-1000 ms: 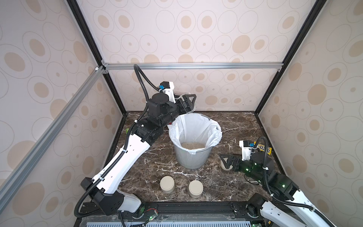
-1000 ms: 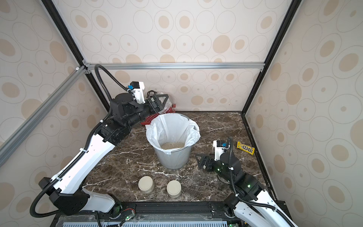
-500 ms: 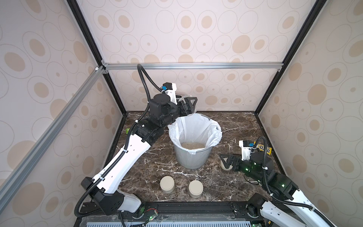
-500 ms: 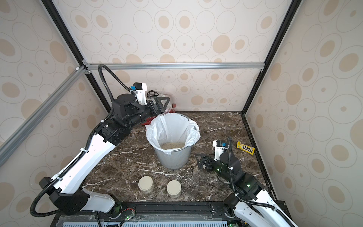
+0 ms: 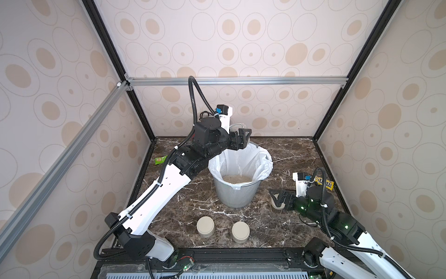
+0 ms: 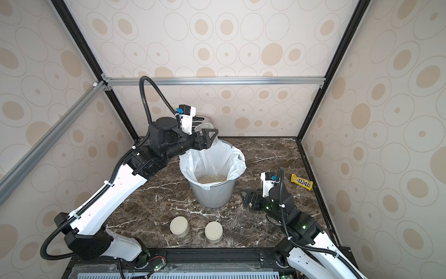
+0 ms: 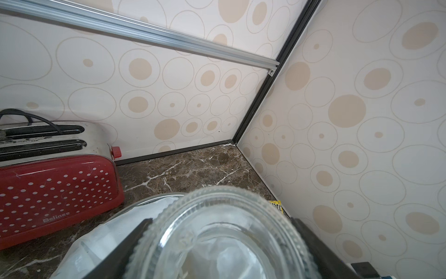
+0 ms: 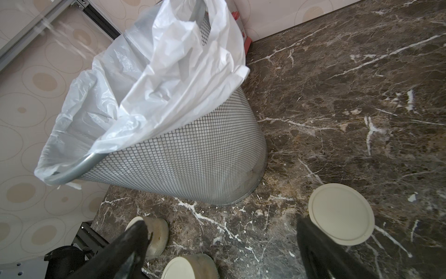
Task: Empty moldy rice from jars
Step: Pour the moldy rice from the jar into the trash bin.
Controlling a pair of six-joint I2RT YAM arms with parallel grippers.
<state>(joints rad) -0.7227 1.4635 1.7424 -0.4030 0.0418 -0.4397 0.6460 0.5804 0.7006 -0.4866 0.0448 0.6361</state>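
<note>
- The left tool [image 5: 241, 139] clamps a clear, ribbed glass jar [image 7: 222, 236], tipped above the bin's far rim at centre frame.
- Sandy beige moldy rice [image 5: 237, 179] lies inside the white-lined mesh bin [image 5: 235, 196].
- Two lidded jars [image 5: 205, 225] [image 5: 240, 231] stand lower centre on the marbled worktop [image 5: 193, 200].
- The right tool [image 8: 220, 232] gapes open beside a round cream lid [image 8: 341, 213].

Toaster: "Belinee", pale letters low on the dotted side of the red toaster [image 7: 55, 188].
Candy: "m&m's", partly legible, on the yellow packet [image 6: 301, 181], 3 o'clock from the bin [image 6: 214, 196].
</note>
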